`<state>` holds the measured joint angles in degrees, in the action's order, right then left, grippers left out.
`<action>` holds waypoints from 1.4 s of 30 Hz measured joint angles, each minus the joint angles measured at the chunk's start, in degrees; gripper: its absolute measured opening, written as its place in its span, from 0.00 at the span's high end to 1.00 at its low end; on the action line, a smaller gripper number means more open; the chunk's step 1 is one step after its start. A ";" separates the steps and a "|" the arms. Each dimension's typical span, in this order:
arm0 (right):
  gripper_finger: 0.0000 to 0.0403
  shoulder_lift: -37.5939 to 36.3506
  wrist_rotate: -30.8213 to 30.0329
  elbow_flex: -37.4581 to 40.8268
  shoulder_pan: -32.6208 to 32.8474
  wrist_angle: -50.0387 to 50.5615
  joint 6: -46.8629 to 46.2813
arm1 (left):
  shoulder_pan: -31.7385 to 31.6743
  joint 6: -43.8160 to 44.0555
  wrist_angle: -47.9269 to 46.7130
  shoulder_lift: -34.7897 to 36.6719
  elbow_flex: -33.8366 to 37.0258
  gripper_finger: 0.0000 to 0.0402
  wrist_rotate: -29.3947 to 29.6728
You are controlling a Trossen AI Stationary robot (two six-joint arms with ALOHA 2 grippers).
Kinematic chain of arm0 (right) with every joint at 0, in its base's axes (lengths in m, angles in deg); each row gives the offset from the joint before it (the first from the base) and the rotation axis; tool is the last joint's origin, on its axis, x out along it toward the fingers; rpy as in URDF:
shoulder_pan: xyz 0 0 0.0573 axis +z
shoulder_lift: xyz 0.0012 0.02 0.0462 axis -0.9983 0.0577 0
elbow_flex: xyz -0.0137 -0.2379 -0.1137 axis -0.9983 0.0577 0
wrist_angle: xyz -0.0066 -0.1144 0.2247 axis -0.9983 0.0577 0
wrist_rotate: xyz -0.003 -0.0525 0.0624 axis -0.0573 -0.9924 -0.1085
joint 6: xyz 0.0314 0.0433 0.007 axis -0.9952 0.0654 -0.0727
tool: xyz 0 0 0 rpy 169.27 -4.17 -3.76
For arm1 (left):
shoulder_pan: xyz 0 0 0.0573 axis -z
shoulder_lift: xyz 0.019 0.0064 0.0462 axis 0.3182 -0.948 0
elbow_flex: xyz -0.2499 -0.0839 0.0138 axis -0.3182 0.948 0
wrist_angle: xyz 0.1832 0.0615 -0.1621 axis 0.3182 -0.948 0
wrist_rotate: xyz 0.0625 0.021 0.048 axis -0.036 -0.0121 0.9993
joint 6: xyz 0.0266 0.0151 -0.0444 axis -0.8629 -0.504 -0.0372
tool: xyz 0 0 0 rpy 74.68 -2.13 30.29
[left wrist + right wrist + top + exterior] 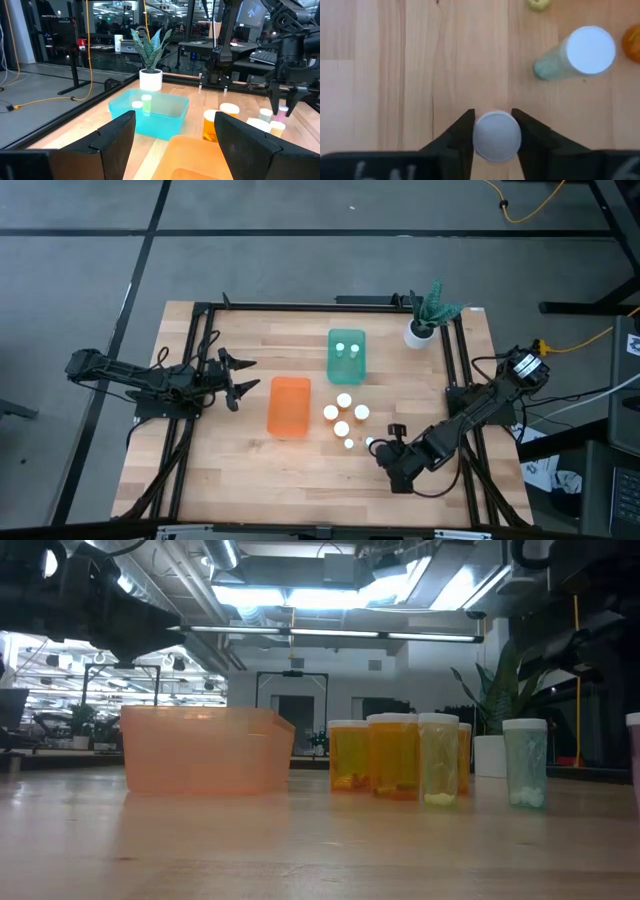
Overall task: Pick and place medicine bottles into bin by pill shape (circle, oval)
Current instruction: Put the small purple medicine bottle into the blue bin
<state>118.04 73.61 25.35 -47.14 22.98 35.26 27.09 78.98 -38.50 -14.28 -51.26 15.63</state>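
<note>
The right gripper (492, 137) points down at the tabletop (240, 470) toward its right front part, jaws closed in around the white cap of a narrow medicine bottle (496, 136), one finger on each side of the cap; in the high view that gripper (383, 444) sits over the small bottle (370, 442) at the end of the cluster. Just beside it stands another narrow, green-tinted bottle (580, 52), apart from the jaws. Near the middle of the tabletop four wider bottles (343, 401) and one narrower one (349, 444) stand in a loose group, between the orange bin (289, 406) and the right arm. The teal-green bin (347, 355) lies toward the far edge behind that group and holds two narrow bottles (340, 348). The left gripper (235, 377) waits near the left side, level with the orange bin and apart from it, jaws spread wide and holding nothing. A white plant pot (419, 333) stands near the far right corner.
</note>
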 joint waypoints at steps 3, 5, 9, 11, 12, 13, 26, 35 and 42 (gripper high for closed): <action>0.74 -1.24 1.54 -0.45 -1.13 2.08 2.12 | 0.00 0.04 -0.04 0.00 0.00 0.35 0.00; 0.74 -2.26 1.48 -2.29 -2.12 5.71 4.18 | 0.00 0.06 -0.04 0.02 0.00 0.35 0.00; 0.74 -3.61 0.84 -8.00 -4.54 13.22 11.11 | 0.00 0.07 -0.06 0.00 0.00 0.35 0.00; 0.74 -4.05 -2.18 -11.34 -5.79 15.44 16.42 | 0.00 0.08 -0.06 0.00 0.00 0.35 0.00; 0.74 -4.26 -4.03 -12.91 -6.53 16.31 19.20 | 0.00 0.08 -0.06 0.00 0.00 0.35 0.00; 0.74 -4.33 -6.02 -14.56 -7.34 17.30 21.99 | 0.00 0.07 -0.06 0.00 0.00 0.35 0.00; 0.73 -4.10 -10.62 -21.49 -29.90 9.43 38.84 | 0.00 0.06 -0.26 0.00 0.00 0.35 0.02; 0.73 -1.27 1.28 -17.94 -46.74 4.21 41.94 | 0.00 -1.01 -0.26 0.00 0.00 0.35 0.02; 0.73 -0.77 2.67 -17.51 -55.58 0.44 42.95 | 0.00 -1.06 -0.26 0.00 0.00 0.35 0.04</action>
<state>117.27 76.28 7.84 -102.72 23.42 78.21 27.09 77.93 -38.76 -14.28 -51.26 15.67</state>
